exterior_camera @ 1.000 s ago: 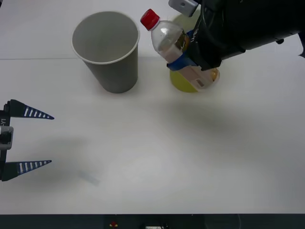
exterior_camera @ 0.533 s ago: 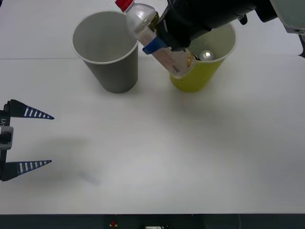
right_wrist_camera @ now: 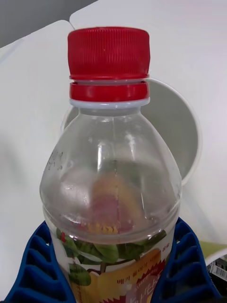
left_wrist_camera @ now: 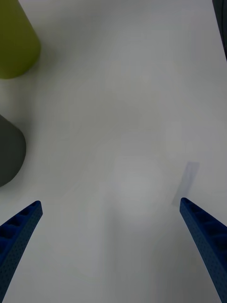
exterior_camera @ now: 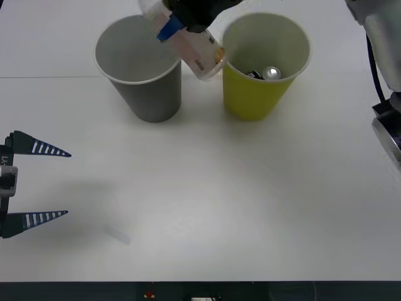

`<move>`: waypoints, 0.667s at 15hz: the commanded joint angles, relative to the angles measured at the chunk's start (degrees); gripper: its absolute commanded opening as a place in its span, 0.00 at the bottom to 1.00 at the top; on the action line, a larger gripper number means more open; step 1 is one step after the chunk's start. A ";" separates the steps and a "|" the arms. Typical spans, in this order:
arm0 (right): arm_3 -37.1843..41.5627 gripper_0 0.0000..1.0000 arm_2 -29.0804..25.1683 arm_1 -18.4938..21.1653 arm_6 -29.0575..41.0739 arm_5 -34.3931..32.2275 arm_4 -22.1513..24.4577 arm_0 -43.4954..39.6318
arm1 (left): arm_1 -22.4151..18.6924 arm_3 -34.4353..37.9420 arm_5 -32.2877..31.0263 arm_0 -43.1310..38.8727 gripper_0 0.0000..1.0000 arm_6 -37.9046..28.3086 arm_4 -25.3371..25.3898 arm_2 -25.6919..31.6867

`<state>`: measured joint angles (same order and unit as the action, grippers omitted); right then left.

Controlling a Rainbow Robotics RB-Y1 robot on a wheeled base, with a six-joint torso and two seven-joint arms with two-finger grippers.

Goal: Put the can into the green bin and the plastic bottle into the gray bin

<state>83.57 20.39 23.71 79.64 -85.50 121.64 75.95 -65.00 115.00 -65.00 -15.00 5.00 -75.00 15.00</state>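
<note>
Above the gray bin (exterior_camera: 139,63), the right gripper (right_wrist_camera: 113,279) is clamping the bottle (exterior_camera: 191,44), needing centering before release; left gripper (exterior_camera: 37,183) is idling wide.

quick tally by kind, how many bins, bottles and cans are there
bins: 2, the gray bin and the green bin
plastic bottles: 1, the plastic bottle held in the right gripper over the gap between the bins
cans: 1, the can inside the green bin
total: 4
</note>
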 commanded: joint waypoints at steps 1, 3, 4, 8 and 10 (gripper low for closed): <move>-5.70 0.00 0.00 -2.97 -0.01 3.58 2.64 2.44 | 0.00 0.00 0.00 0.00 1.00 0.00 0.00 0.00; -9.48 0.00 0.00 -4.81 -0.01 5.60 4.05 4.11 | 0.00 0.00 0.00 0.00 1.00 0.00 0.00 0.00; -10.97 0.00 0.00 -5.17 -0.01 6.31 3.96 4.73 | 0.00 0.00 0.00 0.00 1.00 0.00 0.00 0.00; -15.90 0.00 1.76 -6.40 -0.01 8.86 3.61 7.37 | 0.00 0.00 0.00 0.00 1.00 0.00 0.00 0.00; -20.29 0.00 5.54 -6.40 -0.01 12.37 1.24 9.83 | 0.00 0.00 0.00 0.00 1.00 0.00 0.00 0.00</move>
<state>64.86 24.78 17.30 79.64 -74.47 123.93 84.98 -65.00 115.00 -65.00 -15.00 5.00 -75.00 15.00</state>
